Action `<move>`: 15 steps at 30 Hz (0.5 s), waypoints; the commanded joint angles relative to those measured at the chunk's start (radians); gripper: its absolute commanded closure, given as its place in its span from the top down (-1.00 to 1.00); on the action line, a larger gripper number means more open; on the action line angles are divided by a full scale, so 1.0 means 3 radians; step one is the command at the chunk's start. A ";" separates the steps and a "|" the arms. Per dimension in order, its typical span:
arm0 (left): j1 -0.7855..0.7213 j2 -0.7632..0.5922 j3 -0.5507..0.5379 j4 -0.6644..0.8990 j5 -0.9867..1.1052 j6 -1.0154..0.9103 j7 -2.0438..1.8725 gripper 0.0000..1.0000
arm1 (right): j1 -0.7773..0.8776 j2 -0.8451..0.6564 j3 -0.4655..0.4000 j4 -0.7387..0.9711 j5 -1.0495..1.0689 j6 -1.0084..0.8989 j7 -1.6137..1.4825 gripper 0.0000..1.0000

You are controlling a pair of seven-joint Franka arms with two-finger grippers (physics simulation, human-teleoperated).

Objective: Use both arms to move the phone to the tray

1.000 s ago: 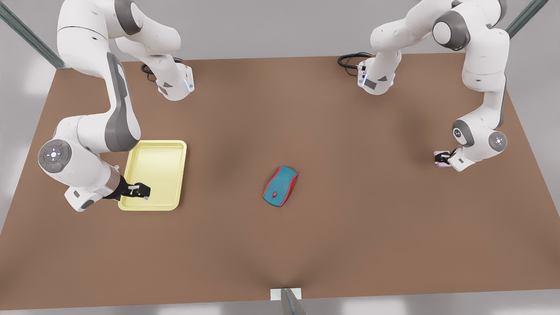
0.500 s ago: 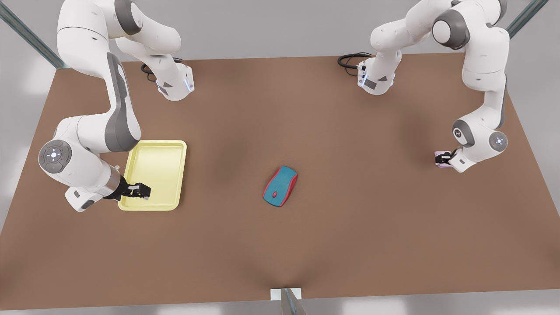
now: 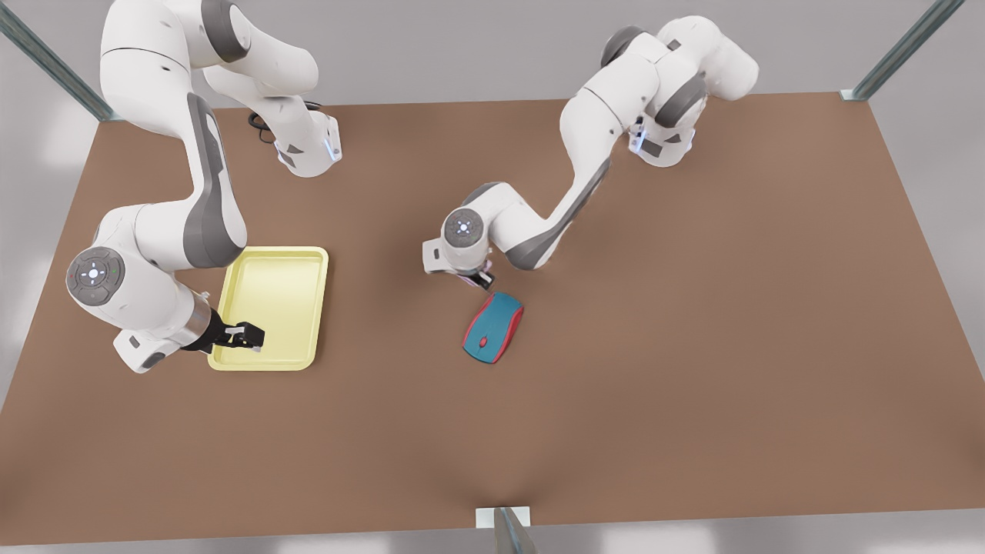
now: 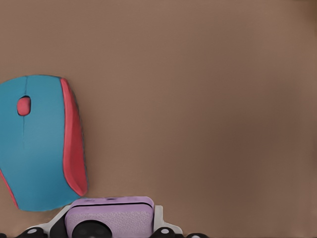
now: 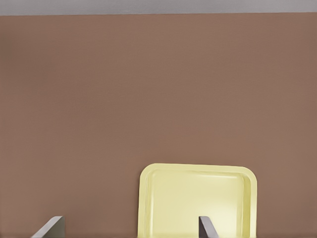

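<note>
On the front view's left, the right gripper (image 3: 248,336) sits over the near rim of the tray (image 3: 271,265), just where it was a second ago. In its wrist view two finger tips (image 5: 205,227) stand well apart with nothing between them, so I read this claw as wide and empty; this arm waits. The tray is bare and unmoved.

Towards the middle, the change is large. The left gripper (image 3: 481,278) was at the far side of the table (image 3: 692,346) on the front view's right, down on the phone; now that arm has swung across and hangs just beside the back end of the teal-and-red mouse (image 3: 492,327), which has not shifted. The phone (image 4: 110,216) has come with it: the left wrist view shows the lilac slab clamped between the pads, close to the mouse (image 4: 42,144). Whether it hangs clear of the tabletop is hard to tell from here, though it looks lifted.

So the pick-up is done and the carry is roughly half over. The phone is near the table's centre, well apart from the tray, perhaps where the waiting arm can take it.
</note>
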 commanded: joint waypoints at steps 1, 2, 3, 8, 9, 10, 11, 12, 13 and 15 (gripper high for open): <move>-0.0209 0.0091 0.0013 0.0112 -0.0110 -0.0340 -0.4084 0.51 | 0.0000 -0.0004 0.0000 0.0002 0.0005 -0.0001 -0.0016 1.00; -0.0270 0.0106 0.0013 0.0112 -0.0110 -0.0345 -0.4284 0.51 | 0.0000 0.0006 0.0000 0.0002 0.0010 -0.0001 -0.0016 1.00; -0.0306 0.0152 0.0013 0.0112 -0.0120 -0.0324 -0.4361 0.52 | 0.0000 0.0012 0.0000 0.0002 0.0005 -0.0001 -0.0016 1.00; -0.0342 0.0561 0.0059 0.0470 -0.0207 0.0274 -0.4545 0.52 | -0.0010 0.0017 0.0000 0.0002 0.0005 -0.0001 -0.0026 1.00; -0.0327 0.0602 0.0065 0.0480 -0.0197 0.0381 -0.4530 0.52 | -0.0010 0.0017 0.0000 0.0002 0.0005 -0.0001 -0.0021 1.00; -0.0286 0.0658 0.0065 0.0521 -0.0197 0.0535 -0.4514 0.52 | 0.0000 0.0017 0.0000 0.0002 0.0005 -0.0001 -0.0021 1.00; -0.0281 0.0709 0.0065 0.0526 -0.0192 0.0673 -0.4514 0.52 | 0.0000 0.0017 0.0000 0.0002 0.0005 -0.0001 -0.0016 1.00; -0.0291 0.0750 0.0065 0.0526 -0.0192 0.0673 -0.4504 0.52 | 0.0000 0.0017 0.0000 0.0002 0.0005 -0.0001 -0.0016 1.00; -0.0311 0.0786 0.0059 0.0531 -0.0192 0.0673 -0.4422 0.52 | 0.0000 0.0017 0.0000 0.0002 0.0005 -0.0001 -0.0016 1.00; -0.0368 0.0898 0.0018 0.0659 -0.0192 0.0668 -0.3937 0.59 | 0.0000 0.0017 0.0000 0.0002 0.0010 -0.0001 -0.0021 1.00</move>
